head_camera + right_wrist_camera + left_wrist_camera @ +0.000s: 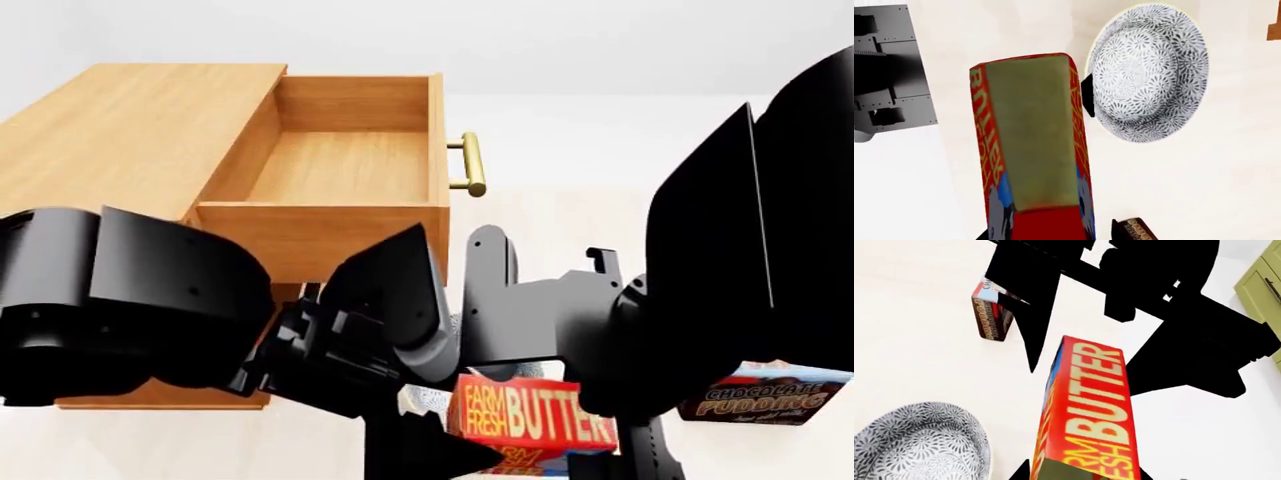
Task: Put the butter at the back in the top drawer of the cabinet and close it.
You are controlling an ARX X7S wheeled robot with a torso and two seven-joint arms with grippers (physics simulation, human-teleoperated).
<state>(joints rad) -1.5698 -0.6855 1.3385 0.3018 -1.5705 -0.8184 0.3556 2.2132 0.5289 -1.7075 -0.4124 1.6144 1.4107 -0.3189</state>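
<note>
Head view shows the red and yellow "FARM FRESH BUTTER" carton (537, 412) at the lower middle of the frame, held with its lettered face toward the camera, below the black links of both arms. Both wrist cameras see the same carton close up: in the left wrist view it (1087, 415) fills the lower centre with its red lettered side, and in the right wrist view it (1031, 160) shows a dull olive face edged in red with blue near one end. Black gripper fingers are closed around the carton, so it is held.

Above the carton in the head view, the light-brown wooden top drawer (350, 165) stands pulled out, its bare inside visible, with a brass bar handle (470, 165) on its front. It belongs to the boxy light-brown wooden cabinet (134, 140) filling the upper left of the frame.

A round white bowl with a fine black pattern (1147, 75) sits just beside the carton in the right wrist view; the left wrist view has it (921, 445) at lower left. A dark brown and blue "CHOCOLATE PUDDING" box (774, 395) stands at the lower right of the head view.
</note>
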